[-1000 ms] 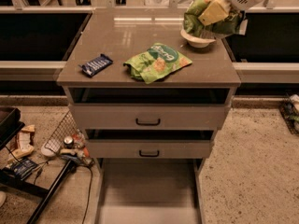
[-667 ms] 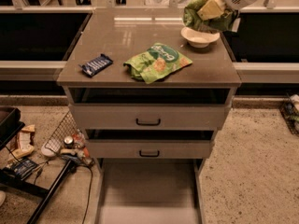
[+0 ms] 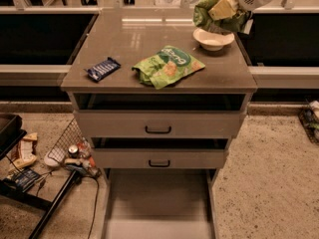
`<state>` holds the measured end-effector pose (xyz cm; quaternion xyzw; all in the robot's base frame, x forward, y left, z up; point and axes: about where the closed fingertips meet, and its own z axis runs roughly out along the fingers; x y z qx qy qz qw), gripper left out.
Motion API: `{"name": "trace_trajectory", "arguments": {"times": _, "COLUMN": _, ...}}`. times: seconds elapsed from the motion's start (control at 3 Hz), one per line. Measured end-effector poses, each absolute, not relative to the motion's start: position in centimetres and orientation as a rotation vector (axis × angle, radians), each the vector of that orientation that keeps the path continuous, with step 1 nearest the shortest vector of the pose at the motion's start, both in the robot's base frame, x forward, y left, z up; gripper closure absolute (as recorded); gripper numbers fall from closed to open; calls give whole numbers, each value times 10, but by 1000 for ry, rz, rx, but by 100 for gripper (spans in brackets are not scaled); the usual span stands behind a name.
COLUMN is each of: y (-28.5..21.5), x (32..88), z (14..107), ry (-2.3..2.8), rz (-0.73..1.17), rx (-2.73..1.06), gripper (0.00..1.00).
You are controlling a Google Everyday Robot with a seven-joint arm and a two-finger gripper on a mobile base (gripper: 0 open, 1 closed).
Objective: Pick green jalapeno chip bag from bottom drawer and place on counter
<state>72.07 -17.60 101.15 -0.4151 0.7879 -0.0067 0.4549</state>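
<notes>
My gripper (image 3: pixel 223 8) is at the top right, above the back right corner of the counter (image 3: pixel 149 34). It is shut on the green jalapeno chip bag (image 3: pixel 205 11), a dark-green wrinkly bag held in the air just above a white bowl (image 3: pixel 213 39). The bag hangs clear of the counter top. The bottom drawer (image 3: pixel 159 203) is pulled out at the foot of the cabinet, its flat grey floor bare.
A larger lime-green bag (image 3: pixel 168 64) lies mid-counter and a dark-blue bar wrapper (image 3: pixel 102 68) at the left. Two grey drawer fronts with black handles (image 3: pixel 158 129) sit below. A wire basket with clutter (image 3: pixel 75 151) stands on the floor at the left.
My gripper has carried the bag slightly left over the white bowl. Nothing else has moved.
</notes>
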Motion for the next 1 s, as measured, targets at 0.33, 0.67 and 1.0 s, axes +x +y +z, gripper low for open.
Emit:
{"name": "trace_trajectory", "arguments": {"times": 0.33, "y": -142, "x": 760, "z": 1015, "ry": 1864, "rz": 40, "rx": -964, "gripper": 100}}
{"name": "trace_trajectory", "arguments": {"times": 0.67, "y": -103, "x": 819, "z": 1024, "ry": 1757, "rz": 74, "rx": -897, "gripper": 100}}
{"name": "trace_trajectory", "arguments": {"times": 1.0, "y": -58, "x": 870, "z": 1023, "ry": 1696, "rz": 128, "rx": -858, "gripper": 100}}
